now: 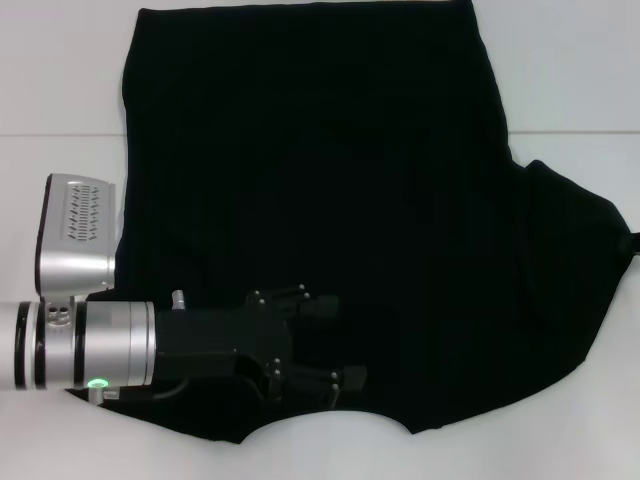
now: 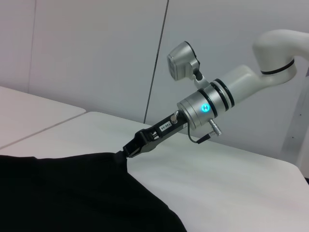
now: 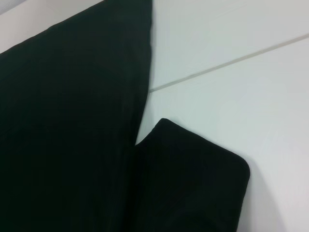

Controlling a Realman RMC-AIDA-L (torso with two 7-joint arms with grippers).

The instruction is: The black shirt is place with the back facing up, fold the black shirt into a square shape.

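My left hand [image 1: 335,345] hovers open over the black shirt's [image 1: 330,180] collar end; my right hand [image 2: 126,152] pinches its far sleeve tip.

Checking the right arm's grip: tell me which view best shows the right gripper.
The left wrist view: the right gripper appears closed on the black shirt at its edge. The head view catches only its tip at the frame edge; the right wrist view shows none.
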